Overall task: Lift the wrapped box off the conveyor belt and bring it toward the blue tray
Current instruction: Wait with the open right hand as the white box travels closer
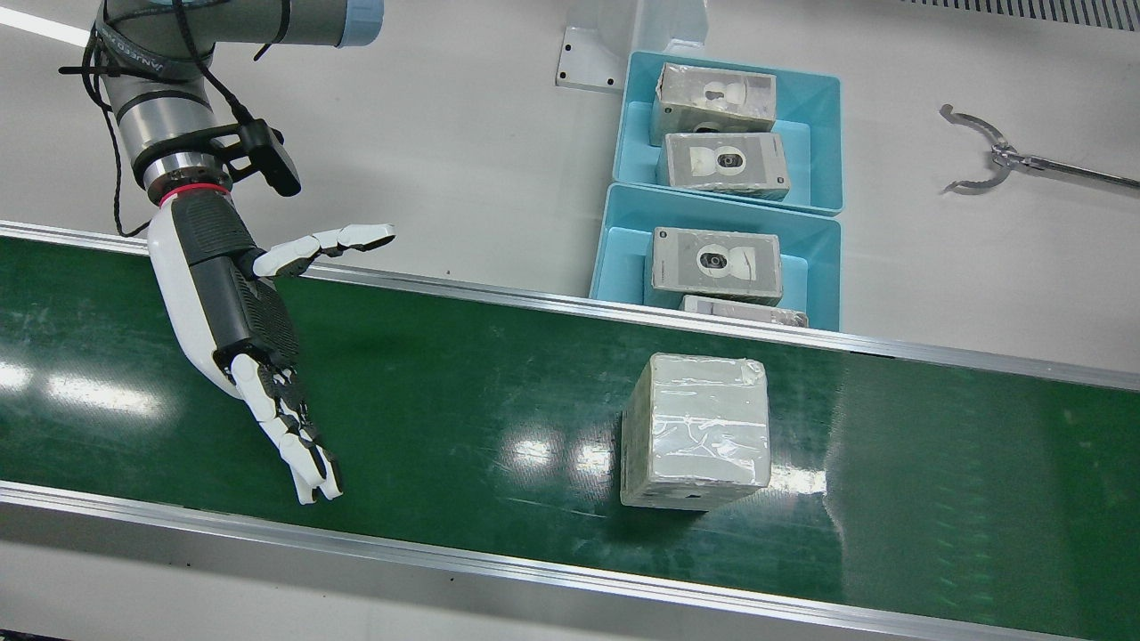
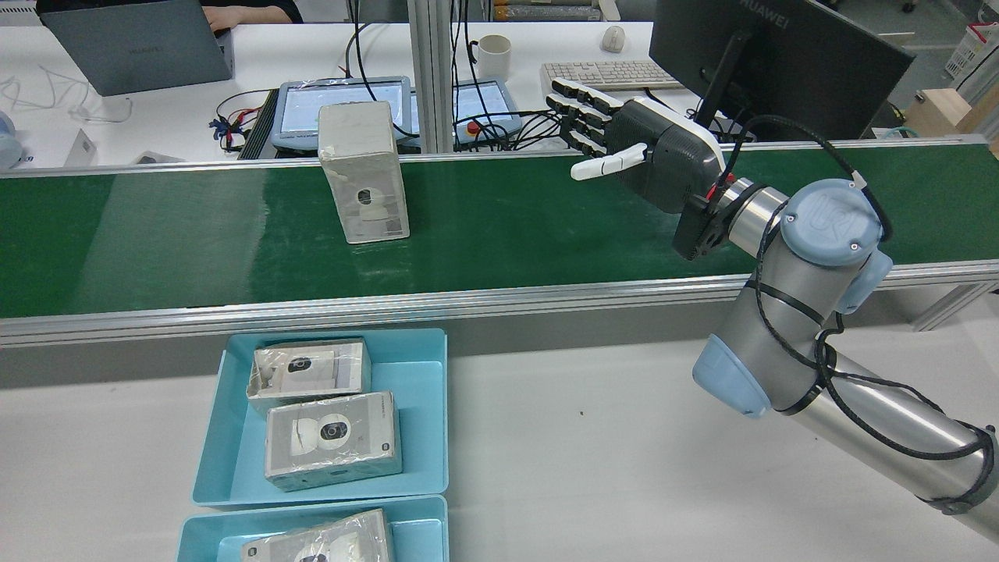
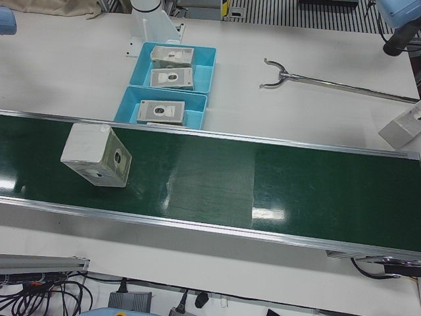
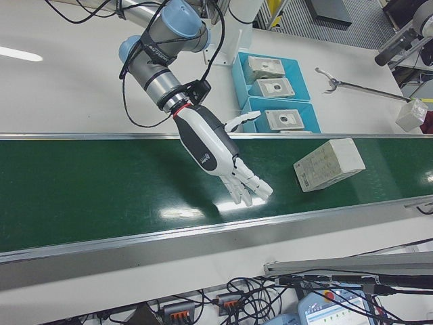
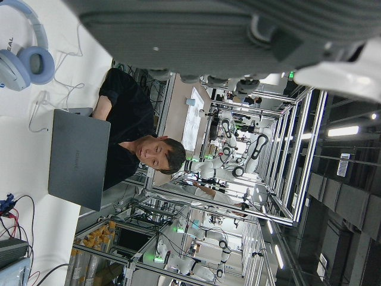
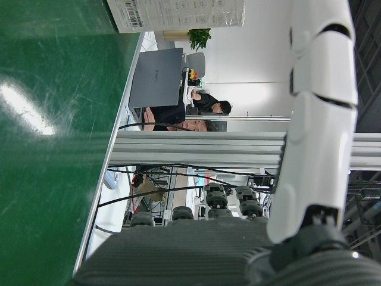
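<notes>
Box (image 1: pixel 696 431) found upright mid-belt (image 1: pixel 463 392), untouched, just across the rail from the tray (image 1: pixel 614 240). Right hand (image 1: pixel 240 312) held over belt, well apart, fingers (image 1: pixel 298 445) spread wide, likely awaiting approach. Left hand's fingers: wide open.

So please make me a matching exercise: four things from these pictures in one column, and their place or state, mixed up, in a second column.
Things:
1. wrapped box
2. right hand
3. metal grabber tool
4. blue trays

Places or states:
A. on the white table, beyond the trays
B. open, fingers spread above the belt
C. standing alone on the green conveyor belt
D. holding other wrapped boxes

Pairs: 1-C, 2-B, 3-A, 4-D
</notes>
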Robot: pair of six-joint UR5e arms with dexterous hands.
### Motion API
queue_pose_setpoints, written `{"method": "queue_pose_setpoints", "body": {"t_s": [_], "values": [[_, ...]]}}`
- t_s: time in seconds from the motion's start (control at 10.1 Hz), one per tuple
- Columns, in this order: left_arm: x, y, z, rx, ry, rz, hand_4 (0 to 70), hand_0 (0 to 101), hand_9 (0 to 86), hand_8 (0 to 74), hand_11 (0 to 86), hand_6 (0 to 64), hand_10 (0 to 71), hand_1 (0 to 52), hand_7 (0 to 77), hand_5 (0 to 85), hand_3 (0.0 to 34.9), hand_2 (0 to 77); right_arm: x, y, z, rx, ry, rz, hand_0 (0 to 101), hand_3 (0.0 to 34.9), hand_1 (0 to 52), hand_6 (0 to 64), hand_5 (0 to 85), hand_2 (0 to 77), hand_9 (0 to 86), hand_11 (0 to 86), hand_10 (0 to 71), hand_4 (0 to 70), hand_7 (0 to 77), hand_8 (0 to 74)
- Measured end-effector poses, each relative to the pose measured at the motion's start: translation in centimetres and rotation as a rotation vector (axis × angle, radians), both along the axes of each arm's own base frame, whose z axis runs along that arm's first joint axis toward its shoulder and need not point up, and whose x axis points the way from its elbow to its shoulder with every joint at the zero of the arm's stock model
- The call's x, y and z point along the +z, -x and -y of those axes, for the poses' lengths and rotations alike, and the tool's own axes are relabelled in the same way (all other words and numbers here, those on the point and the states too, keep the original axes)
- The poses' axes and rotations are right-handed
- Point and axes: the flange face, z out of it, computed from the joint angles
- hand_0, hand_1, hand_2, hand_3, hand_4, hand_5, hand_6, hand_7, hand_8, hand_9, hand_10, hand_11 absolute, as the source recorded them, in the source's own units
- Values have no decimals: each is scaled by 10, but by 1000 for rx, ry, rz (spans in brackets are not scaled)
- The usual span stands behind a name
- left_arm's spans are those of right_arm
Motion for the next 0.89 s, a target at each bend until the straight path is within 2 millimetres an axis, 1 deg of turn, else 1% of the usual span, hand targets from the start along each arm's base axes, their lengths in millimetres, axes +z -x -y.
{"method": "queue_pose_setpoints", "body": {"t_s": [0.3, 0.4, 0.89], "values": [[0, 0, 0, 0, 0, 0, 0, 0, 0, 0, 0, 0, 5, 0, 5, 11, 0, 5, 0, 7, -1, -9, 2, -2, 463, 103, 131, 0, 82, 125, 11, 11, 0, 5, 11, 0], [0, 0, 0, 0, 0, 0, 0, 0, 0, 0, 0, 0, 0, 0, 0, 11, 0, 5, 1, 9, -1, -11, 3, -4, 464, 95, 131, 0, 82, 125, 11, 11, 0, 5, 11, 0], [0, 0, 0, 0, 0, 0, 0, 0, 0, 0, 0, 0, 0, 0, 0, 11, 0, 5, -1, 13, 2, -12, 4, -5, 462, 97, 131, 0, 82, 125, 11, 11, 0, 5, 5, 0]]}}
